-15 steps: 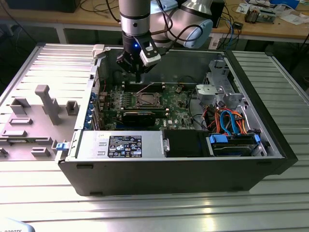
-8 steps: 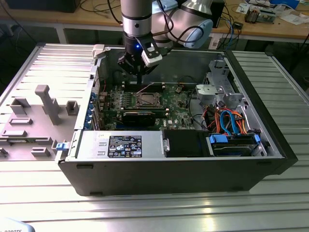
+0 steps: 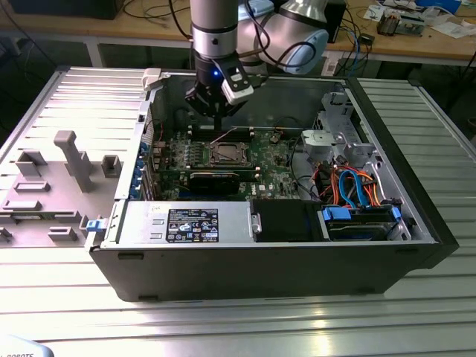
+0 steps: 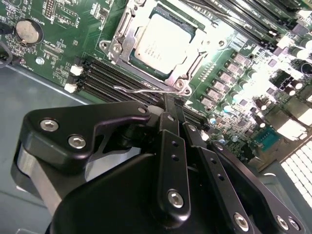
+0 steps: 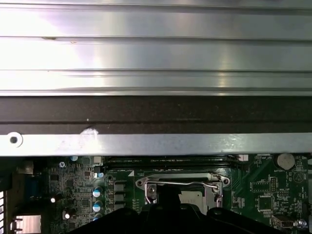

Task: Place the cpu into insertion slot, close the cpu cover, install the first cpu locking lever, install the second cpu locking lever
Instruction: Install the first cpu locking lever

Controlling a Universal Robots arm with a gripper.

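1. Your small square cpu with its silver-grey metal top sits flat in the insertion slot on the green motherboard, near the middle of the open black computer case.
2. The thin silvery cpu cover frame lies closed over the chip; its window shows the metal top in the second wrist view.
3. A thin silvery wire locking lever runs along the socket edge nearest the gripper and stands slightly raised off the board. In the first wrist view you see the same lever lying across the frame.
4. Your black gripper hangs just above that lever side of the socket. Its fingers look pressed close together with nothing visibly between them, the tips just beside the lever; you cannot tell whether they touch it.
5. In the exterior view the gripper points down over the socket, with a grey moulded fixture tray on the ribbed metal table to the exterior view's left.
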